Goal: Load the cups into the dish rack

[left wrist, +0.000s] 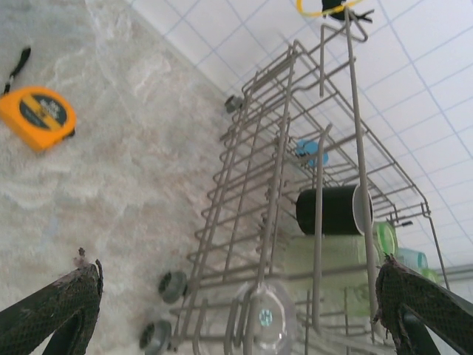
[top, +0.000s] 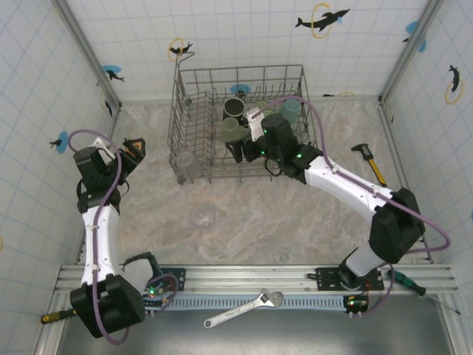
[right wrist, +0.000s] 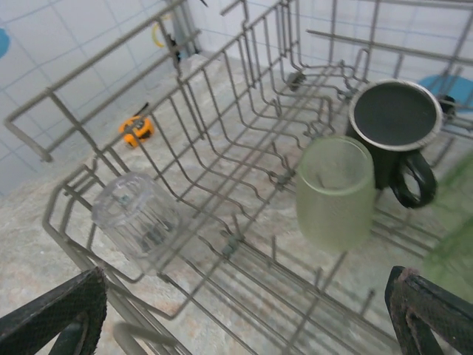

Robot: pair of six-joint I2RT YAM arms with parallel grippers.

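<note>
Tiled walls enclosed a marbled worktop (top: 295,214). The dish rack (top: 240,70) stood at its far centre and held a black mug (right wrist: 392,122), a light-green tumbler (right wrist: 334,192) just beside it, and a clear cup (right wrist: 137,214) at the left near corner. A second clear cup (top: 202,216) sat on the worktop near the rack. The right fingers (right wrist: 63,314) were spread wide and empty over the rack. The left fingers (left wrist: 52,310) were wide and empty beside it.
</note>
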